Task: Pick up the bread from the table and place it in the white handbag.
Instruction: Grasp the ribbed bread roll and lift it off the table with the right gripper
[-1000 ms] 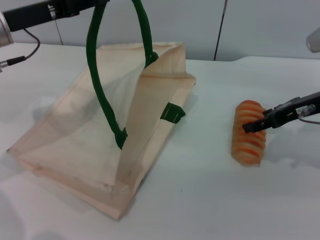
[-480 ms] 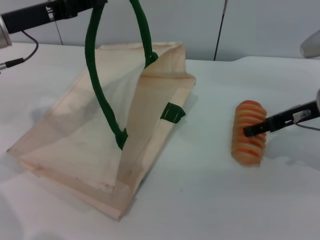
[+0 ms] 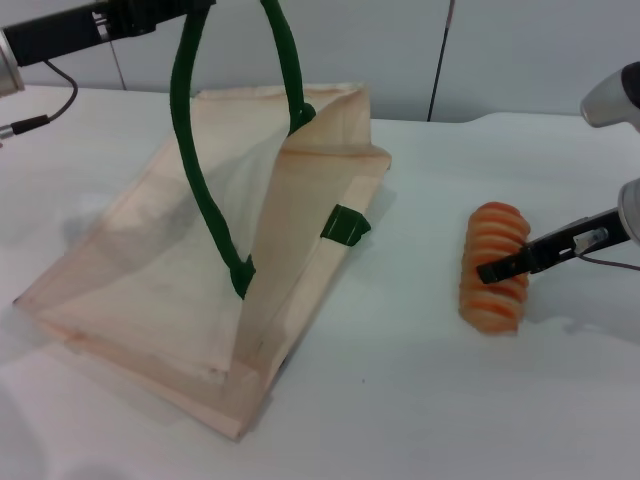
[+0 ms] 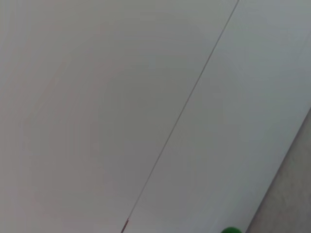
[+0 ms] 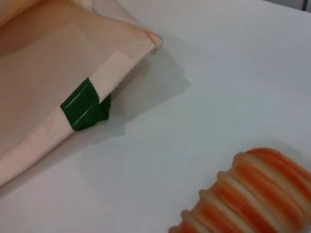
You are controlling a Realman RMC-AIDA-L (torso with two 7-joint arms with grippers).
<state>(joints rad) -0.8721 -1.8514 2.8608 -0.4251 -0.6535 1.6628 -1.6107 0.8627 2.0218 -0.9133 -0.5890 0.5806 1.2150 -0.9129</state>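
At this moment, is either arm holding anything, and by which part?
The left gripper holds the white handbag up by its green handle. The right gripper is at the bread on the table; whether it grips cannot be told.

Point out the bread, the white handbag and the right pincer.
bread (image 3: 492,268): head view, ridged top of the loaf.
white handbag (image 3: 150,290): head view, broad fabric side panel.
right pincer (image 3: 497,270): head view, dark fingertip over the loaf.

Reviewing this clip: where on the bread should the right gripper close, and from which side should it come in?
Judging by its pose, across the middle of the bread, coming from above. It lies flat on the table, long axis running away from the robot, so fingers can close on its two long sides. The right gripper is already over that middle. The left gripper holds up the handbag handle.
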